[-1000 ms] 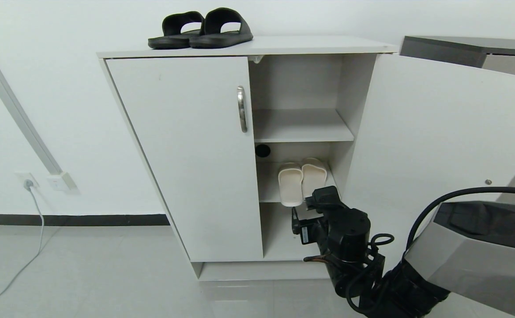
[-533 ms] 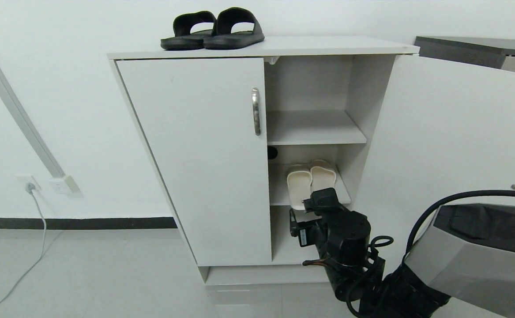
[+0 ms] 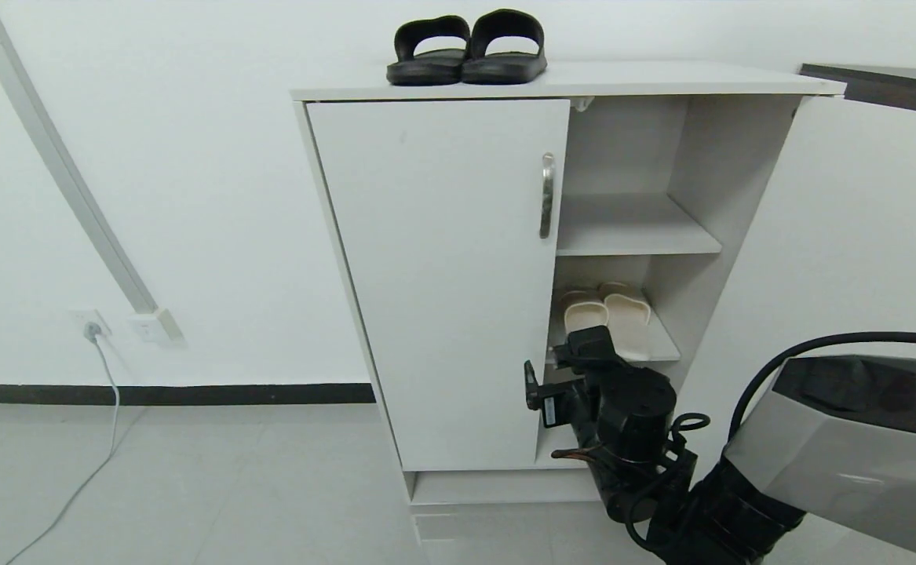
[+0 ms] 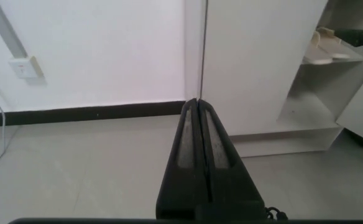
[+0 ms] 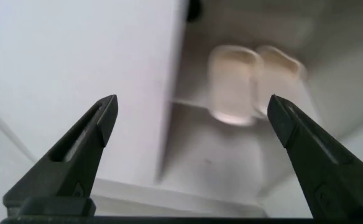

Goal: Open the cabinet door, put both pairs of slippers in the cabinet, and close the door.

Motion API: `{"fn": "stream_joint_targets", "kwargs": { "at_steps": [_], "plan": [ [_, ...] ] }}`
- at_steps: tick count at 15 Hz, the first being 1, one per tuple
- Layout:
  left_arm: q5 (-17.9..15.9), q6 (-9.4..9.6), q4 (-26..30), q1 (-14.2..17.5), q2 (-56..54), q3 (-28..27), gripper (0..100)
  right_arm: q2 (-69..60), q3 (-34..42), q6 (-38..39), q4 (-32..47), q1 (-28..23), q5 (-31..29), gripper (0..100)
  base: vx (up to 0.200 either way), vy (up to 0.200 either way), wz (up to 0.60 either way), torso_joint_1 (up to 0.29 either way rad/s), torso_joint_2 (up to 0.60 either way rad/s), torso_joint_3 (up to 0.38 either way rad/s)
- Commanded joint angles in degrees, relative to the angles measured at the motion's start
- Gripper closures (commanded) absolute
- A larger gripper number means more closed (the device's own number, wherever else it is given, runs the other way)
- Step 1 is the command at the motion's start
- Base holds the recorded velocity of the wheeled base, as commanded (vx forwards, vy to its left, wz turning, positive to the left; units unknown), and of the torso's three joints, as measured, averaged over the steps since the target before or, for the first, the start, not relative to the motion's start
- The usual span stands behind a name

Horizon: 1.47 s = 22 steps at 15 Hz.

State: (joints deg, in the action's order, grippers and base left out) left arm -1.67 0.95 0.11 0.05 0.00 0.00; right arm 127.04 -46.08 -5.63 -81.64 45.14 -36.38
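Note:
A pair of black slippers (image 3: pixel 465 51) sits on top of the white cabinet (image 3: pixel 662 78). The left door (image 3: pixel 442 275) is closed and the right door (image 3: pixel 842 235) stands wide open. A pair of cream slippers (image 3: pixel 607 310) (image 5: pixel 256 81) lies on the middle shelf. My right gripper (image 3: pixel 563 365) (image 5: pixel 191 109) hovers open and holding nothing just outside the opening, below the cream slippers and by the closed door's edge. My left gripper (image 4: pixel 197 106) is shut on nothing, low over the floor, pointing at the cabinet's left side.
The upper shelf (image 3: pixel 630 227) is bare. A wall socket with a cable (image 3: pixel 93 329) and a slanted conduit (image 3: pixel 57 165) are on the wall to the left. Open floor (image 3: pixel 191 486) lies in front of them. A grey unit (image 3: pixel 897 82) stands behind the open door.
The whole head picture has shifted, so the camera moved leftward relative to the cabinet. Relative to the cabinet, my right gripper has drifted left from in front of the cream slippers toward the closed door's edge.

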Motion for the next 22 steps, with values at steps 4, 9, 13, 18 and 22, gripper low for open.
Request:
{"fn": "stream_joint_targets", "kwargs": {
  "at_steps": [4, 9, 13, 18, 22],
  "plan": [
    [0.2, -0.51, 0.0, 0.0, 0.1, 0.0, 100, -0.2, 2.0, -2.5, -4.1, -0.5, 4.0, 0, 0.000, 0.100, 0.00, 0.001, 0.00, 0.001],
    [0.2, -0.42, 0.0, 0.0, 0.1, 0.0, 100, -0.1, 2.8, -2.8, -4.2, -0.5, 5.0, 0, 0.000, 0.000, 0.00, 0.000, 0.00, 0.000],
    [0.2, -0.42, 0.0, 0.0, 0.1, 0.0, 100, 0.0, 2.5, -3.2, -4.2, -0.4, 5.0, 0, 0.000, 0.000, 0.00, 0.000, 0.00, 0.000],
    [0.2, -0.42, 0.0, 0.0, 0.1, 0.0, 100, 0.1, 2.7, -3.5, -4.9, -0.5, 5.0, 0, 0.000, 0.000, 0.00, 0.000, 0.00, 0.000],
    [0.3, -0.42, 0.0, 0.0, 0.1, 0.0, 100, 0.1, 2.6, -3.5, -4.9, -0.7, 5.0, 0, 0.000, 0.000, 0.00, 0.005, -0.12, -0.217]
  ]
}}
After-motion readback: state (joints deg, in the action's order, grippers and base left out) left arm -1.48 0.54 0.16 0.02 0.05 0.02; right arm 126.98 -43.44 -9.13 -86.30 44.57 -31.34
